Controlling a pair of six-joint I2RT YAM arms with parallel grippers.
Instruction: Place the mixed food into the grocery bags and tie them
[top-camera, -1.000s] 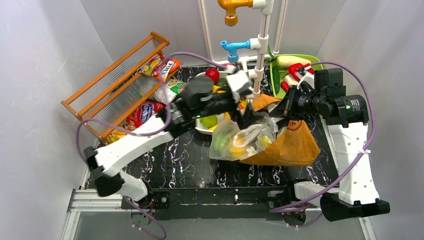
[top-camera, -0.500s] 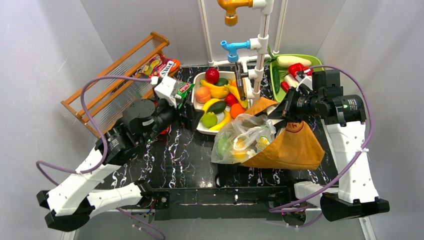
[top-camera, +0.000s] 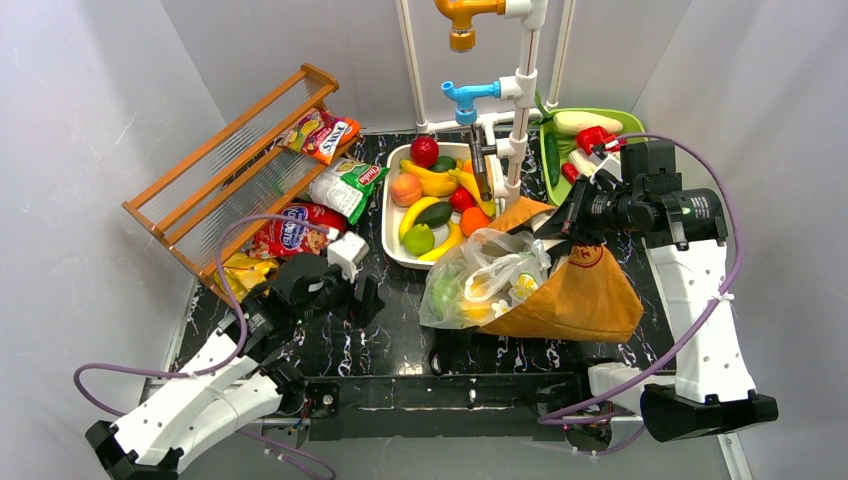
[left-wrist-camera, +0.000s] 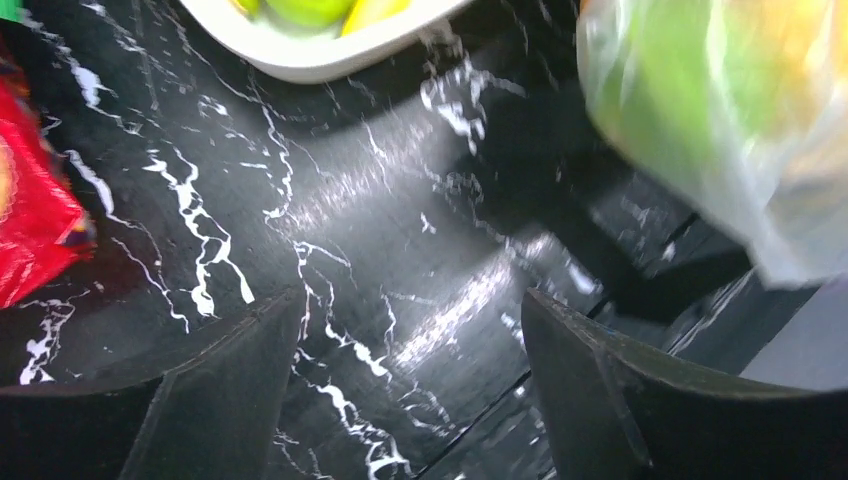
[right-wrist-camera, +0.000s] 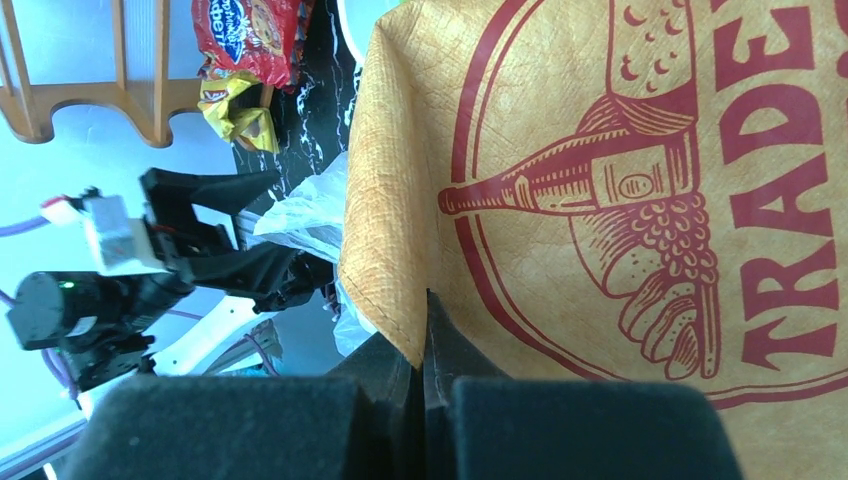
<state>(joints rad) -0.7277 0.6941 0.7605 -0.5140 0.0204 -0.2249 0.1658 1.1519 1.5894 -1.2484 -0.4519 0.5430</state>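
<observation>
The left pincer (left-wrist-camera: 410, 335) hangs open and empty, its 2 fingers (left-wrist-camera: 230, 380) spread above bare black marbled bench (left-wrist-camera: 380, 220) and touching nothing. Outward from it, the white tray (left-wrist-camera: 330, 62) of toy fruit lies just ahead, away from the arm's base. A red snack packet (left-wrist-camera: 30, 225) sits near on its left, and the clear plastic bag (left-wrist-camera: 720, 130) near on its right.

The bananas (top-camera: 430, 182) lie aslant across the tray, so gripping one across its narrow width would likely need a wrist turn. The bag already shows green and yellow pieces inside and touches the tray's near right corner. I cannot tell which way its mouth faces.

The right pincer (right-wrist-camera: 420, 325) is clamped shut on a folded edge of the tan tote (right-wrist-camera: 600, 200), which lies against the plastic bag's right side. With that arm occupied, the left is both free and nearer the remaining food.

The stretch of bench between the left pincer and the tray offers an unobstructed approach. The wooden rack (top-camera: 230, 170) hems in the left side, and the upright pipes (top-camera: 520, 100) stand at the tray's far right edge, so reaches there look tight.
</observation>
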